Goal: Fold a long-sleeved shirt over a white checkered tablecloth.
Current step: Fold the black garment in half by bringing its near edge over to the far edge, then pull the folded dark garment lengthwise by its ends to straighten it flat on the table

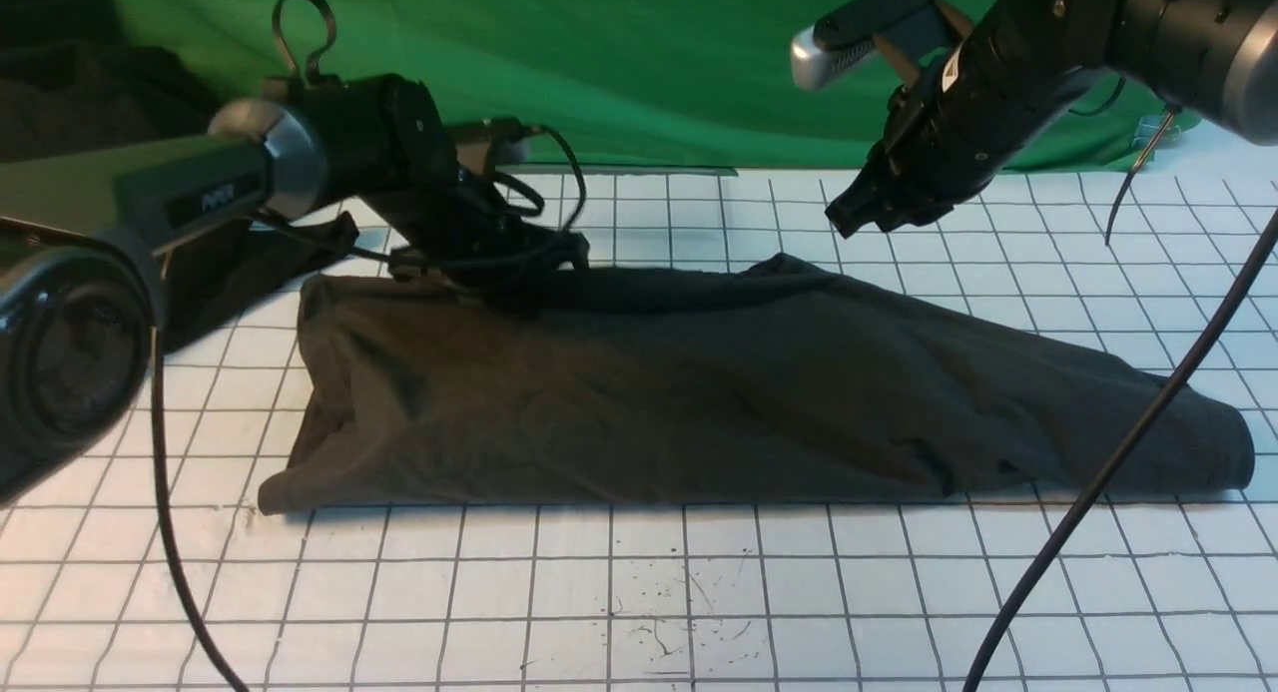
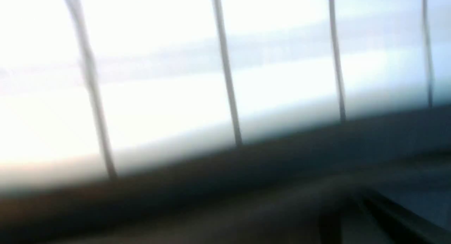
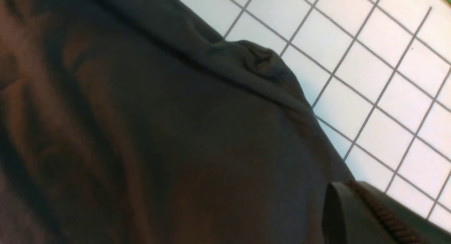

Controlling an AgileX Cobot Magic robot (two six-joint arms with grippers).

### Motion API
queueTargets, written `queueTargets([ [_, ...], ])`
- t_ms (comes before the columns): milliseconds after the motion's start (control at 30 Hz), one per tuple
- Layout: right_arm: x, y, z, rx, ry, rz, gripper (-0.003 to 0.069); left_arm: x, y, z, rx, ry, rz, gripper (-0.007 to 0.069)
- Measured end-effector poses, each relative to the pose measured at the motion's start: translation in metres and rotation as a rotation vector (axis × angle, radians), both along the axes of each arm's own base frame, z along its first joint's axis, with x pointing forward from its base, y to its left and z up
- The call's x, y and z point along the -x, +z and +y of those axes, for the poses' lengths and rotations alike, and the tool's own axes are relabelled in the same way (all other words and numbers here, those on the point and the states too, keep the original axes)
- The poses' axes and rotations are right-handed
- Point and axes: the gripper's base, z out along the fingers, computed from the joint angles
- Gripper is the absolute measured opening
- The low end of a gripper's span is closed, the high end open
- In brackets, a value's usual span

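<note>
Charcoal long-sleeved shirt (image 1: 699,402) is lying mid-frame on white checkered tablecloth (image 1: 639,592); closed left gripper (image 1: 529,268) is touching its upper edge, closed right gripper (image 1: 847,216) hovering above; only front view is showing both

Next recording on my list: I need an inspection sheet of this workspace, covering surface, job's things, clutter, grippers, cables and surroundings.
Surface: white checkered tablecloth, lying flat, scribble marks near the front edge.
Job's things: long-sleeved shirt lies on it as a long band running left to right, small peak on its far edge.
Clutter: black heap of cloth at far left.
Grippers: left gripper shut, down at the shirt's far edge, grip on cloth cannot be told; right gripper shut, hovering above the shirt, nothing seen in it.
Cables: black cable crosses the shirt's right end; second cable hangs below the left arm.
Surroundings: green backdrop behind the table.
</note>
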Motion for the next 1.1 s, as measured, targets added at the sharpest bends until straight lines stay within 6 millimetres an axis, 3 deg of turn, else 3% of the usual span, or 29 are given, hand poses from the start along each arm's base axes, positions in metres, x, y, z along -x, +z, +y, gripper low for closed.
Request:
queueTargets([
  [200,0.001,-0.001,0.0,0.005,-0.001,0.014,-0.0002,-0.006,0.018,0.028,0.025,0.058,0.027,0.0],
  [267,0.001,-0.001,-0.001,0.007,0.0,0.017,-0.0002,0.01,0.042,0.043,-0.004,-0.002,0.156,0.0],
  [300,0.001,-0.001,-0.001,0.007,0.0,0.017,-0.0002,0.012,0.044,0.044,-0.004,-0.003,0.164,0.0],
  [433,0.002,-0.001,-0.001,0.011,0.0,0.025,-0.0002,0.051,0.08,0.057,-0.056,-0.047,0.221,0.0],
  [467,0.002,-0.001,-0.001,0.012,0.001,0.026,-0.0002,0.054,0.08,0.058,-0.059,-0.045,0.224,0.0],
  [533,0.003,-0.002,-0.001,0.023,0.007,0.042,-0.0002,0.082,0.077,0.067,-0.118,-0.018,0.251,0.0],
  [667,0.004,-0.003,-0.002,0.037,0.022,0.049,-0.0002,0.118,0.057,0.083,-0.216,0.079,0.279,0.0],
  [767,0.004,-0.002,-0.001,0.031,0.023,0.041,-0.0002,0.129,0.045,0.089,-0.25,0.111,0.256,0.0003],
  [900,0.003,-0.002,0.0,0.005,0.02,0.035,-0.0002,0.129,0.034,0.089,-0.249,0.119,0.232,0.0038],
  [1100,0.001,0.0,0.002,-0.021,0.019,0.014,-0.0001,0.126,0.017,0.085,-0.202,0.125,0.267,0.0217],
])
